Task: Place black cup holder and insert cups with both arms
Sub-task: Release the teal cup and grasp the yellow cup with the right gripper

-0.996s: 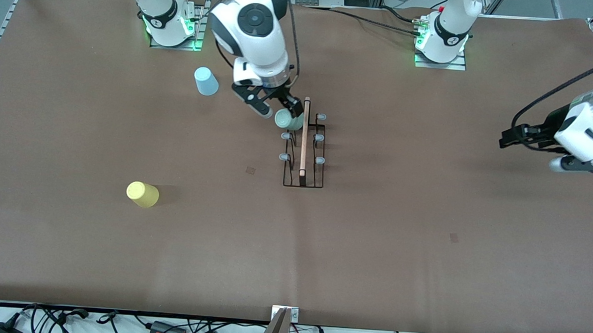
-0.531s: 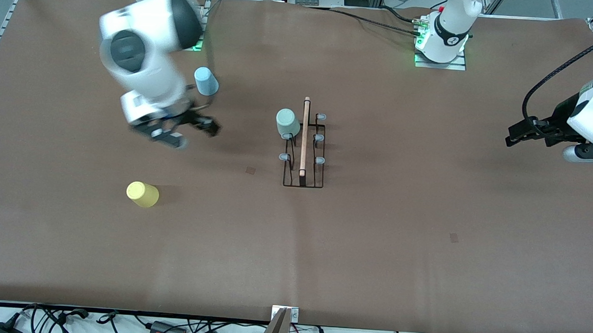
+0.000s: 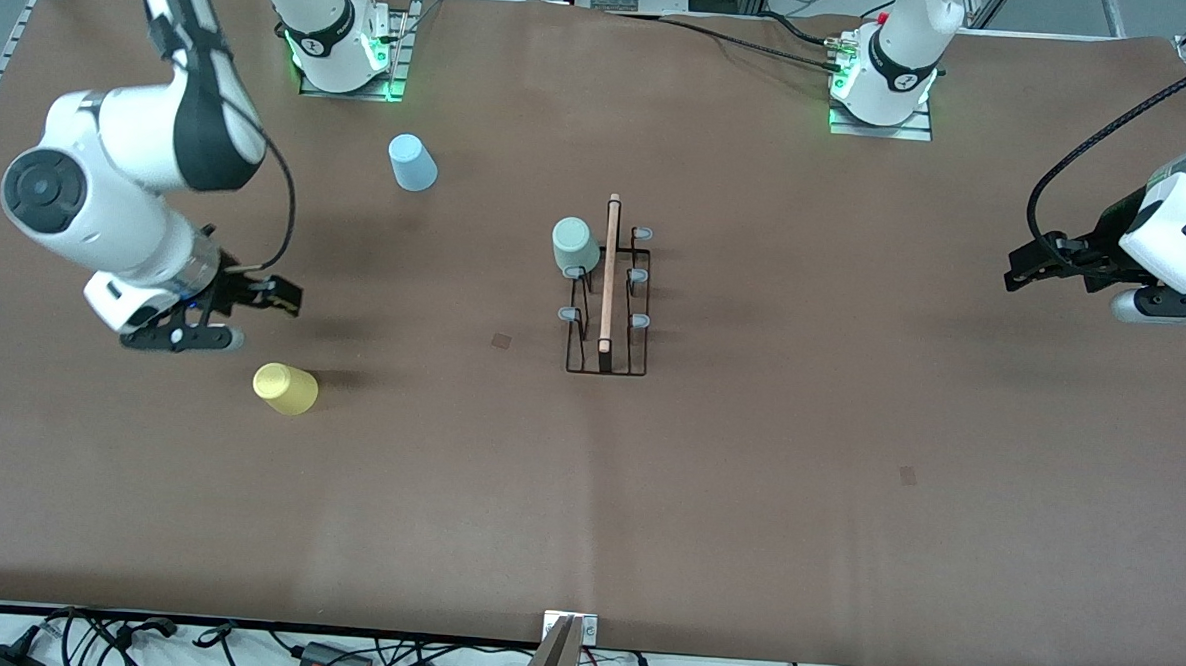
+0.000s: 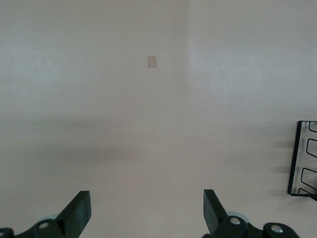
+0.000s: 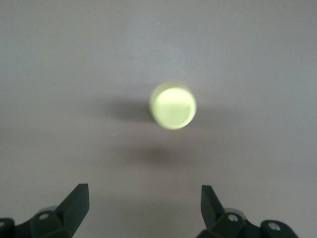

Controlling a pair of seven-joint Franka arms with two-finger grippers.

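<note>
Black rack (image 3: 608, 309) standing in the middle of the brown table (image 3: 797, 482), with a wooden rod (image 3: 610, 272) along its top and little grey pegs (image 3: 640, 321) on both sides. Also seen at the edge of the left wrist view (image 4: 303, 161).

Green cup (image 3: 575, 246) sitting upside down on a peg, on the side of the rack toward the right arm's end of the table, touching the rack right beside the rod.

Blue cup (image 3: 412, 162) standing upside down on the table, near the right arm's base, well apart from the rack.

Yellow cup (image 3: 285, 389) upside down on the table too, nearer to the front camera than the blue cup, toward the right arm's end. Showing as a round yellow top in the right wrist view (image 5: 173, 105).

Right gripper (image 3: 233, 315) up in the air over bare table, just beside the yellow cup, not touching it. Fingers spread wide apart (image 5: 142, 210), holding nothing.

Left gripper (image 3: 1031, 272) up over bare table at the left arm's end, well apart from the rack and every cup. Waiting there. Fingers spread wide too (image 4: 147, 213), holding nothing.

Small dark patch (image 3: 501, 340) on the table near the rack.
</note>
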